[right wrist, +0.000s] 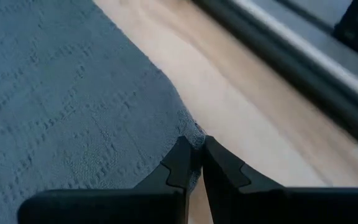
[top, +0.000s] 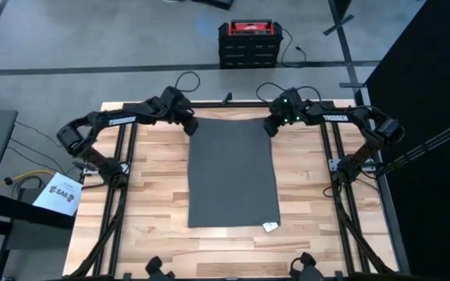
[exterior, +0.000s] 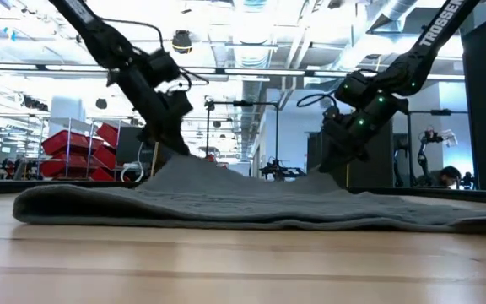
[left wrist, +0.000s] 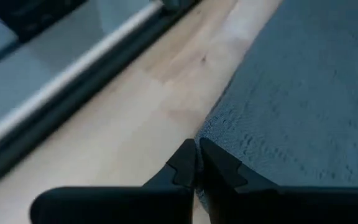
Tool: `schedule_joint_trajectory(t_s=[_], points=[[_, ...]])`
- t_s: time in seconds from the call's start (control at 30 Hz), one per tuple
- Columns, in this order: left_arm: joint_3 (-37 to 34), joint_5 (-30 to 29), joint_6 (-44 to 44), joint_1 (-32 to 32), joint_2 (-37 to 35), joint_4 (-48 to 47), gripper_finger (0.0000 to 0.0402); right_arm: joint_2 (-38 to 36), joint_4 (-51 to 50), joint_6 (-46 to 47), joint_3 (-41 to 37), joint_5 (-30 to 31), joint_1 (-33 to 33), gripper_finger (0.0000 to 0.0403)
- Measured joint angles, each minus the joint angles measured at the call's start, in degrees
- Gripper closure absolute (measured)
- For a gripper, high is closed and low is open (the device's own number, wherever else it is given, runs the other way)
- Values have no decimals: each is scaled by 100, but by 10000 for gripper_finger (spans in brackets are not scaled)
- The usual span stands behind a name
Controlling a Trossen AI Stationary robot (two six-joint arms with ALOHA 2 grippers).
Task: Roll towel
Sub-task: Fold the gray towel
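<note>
dark grey towel point(top: 232, 173) lies flat in the middle of the wooden table point(top: 147, 187), its small white tag point(top: 270, 227) at the near corner on the right arm's side. at the towel's far edge, both far corners are held. the left gripper point(top: 189, 124) has its fingers pressed together on the far left corner, the cloth nipped between the tips in the left wrist view point(left wrist: 196, 163). the right gripper point(top: 273, 126) pinches the far right corner the same way point(right wrist: 193, 155). from table height the towel point(exterior: 251, 203) rises into two small peaks under the grippers, so both corners are lifted a little off the wood while the rest lies down.

as a judgement, the roll is only starting: the far edge must be turned over toward the tag end. each hold is on the very tip of a corner, so a quick pull could slip the cloth out of one pinch. if one arm leads the other, the edge will skew and the roll will come out crooked. lifting too high would drag the whole towel rather than fold it.
</note>
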Motion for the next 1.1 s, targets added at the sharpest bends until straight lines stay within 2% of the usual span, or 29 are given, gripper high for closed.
schedule_joint_trajectory(t_s=[0.2, 0.4, 0.53, 0.67, 0.87, 1.1], points=[[2, -136, -1, 308, -669, -490, 399, -7, 315, 23, 260, -87, 6, 383], [5, -137, -6, 347, -1046, -699, 399, -81, 319, -162, 549, -131, 218, 383], [8, -138, 1, 277, -1265, -1175, 399, -462, 271, -457, 557, -131, 304, 383], [8, -140, -4, 202, -1519, -1651, 399, -1089, -218, -749, 560, -129, 481, 383], [8, -103, -86, -378, -1885, -2347, 399, -1870, -1332, -788, 560, -127, 920, 383], [8, -100, -411, -1476, -2466, -2604, 400, -2379, -2432, -328, 560, -52, 1671, 383]])
